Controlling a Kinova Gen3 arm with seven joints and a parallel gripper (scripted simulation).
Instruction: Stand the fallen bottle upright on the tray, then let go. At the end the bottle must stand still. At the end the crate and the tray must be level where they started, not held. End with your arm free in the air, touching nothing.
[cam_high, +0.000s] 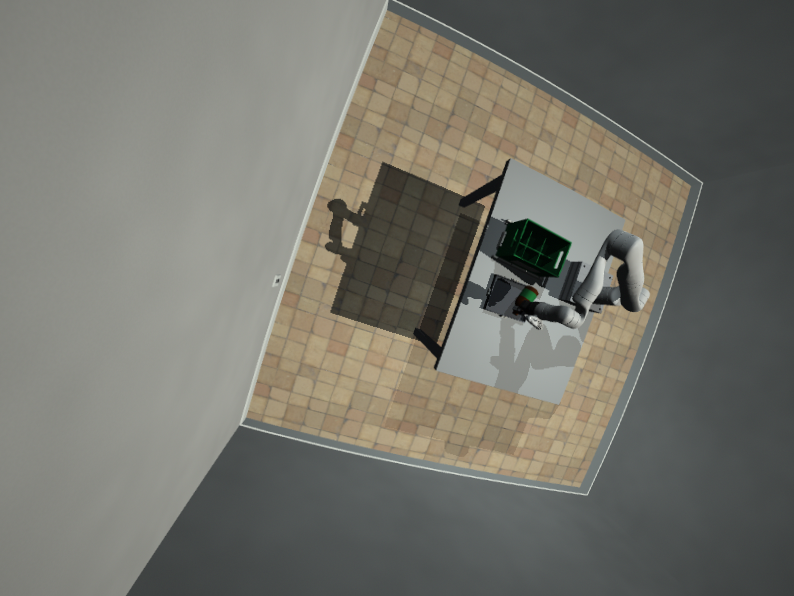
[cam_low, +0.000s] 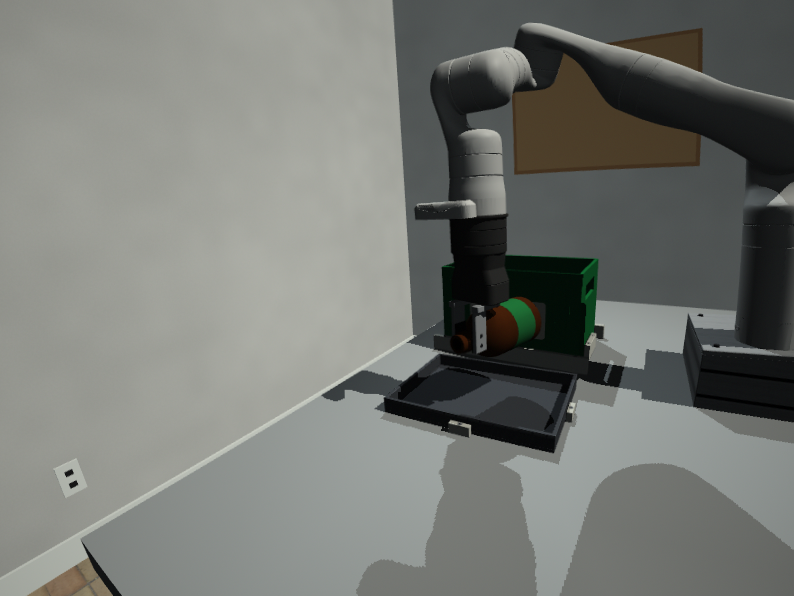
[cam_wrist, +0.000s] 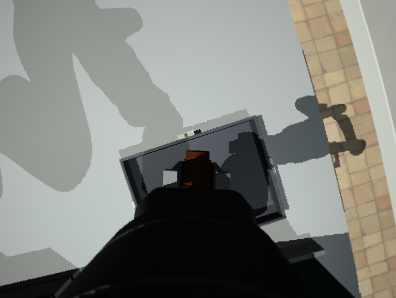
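Bottle (cam_low: 506, 325) hanging sideways at centre frame, clear above the tray (cam_low: 410, 408), green crate (cam_low: 577, 282) behind. Gripper (cam_low: 471, 330) clamping near its neck. Carry step seems underway; next likely calling for tipping it base-down, lowering onto the tray, then releasing.

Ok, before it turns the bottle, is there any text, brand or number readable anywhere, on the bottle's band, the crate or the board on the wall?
No readable text in any view.
Bottle, held on its side by the pincer: its green band is plain.
Crate: green walls, a blank grey panel on the near side.
Tray: no marking visible.
Brown wall board: blank.
Wall socket: two slots, no lettering.
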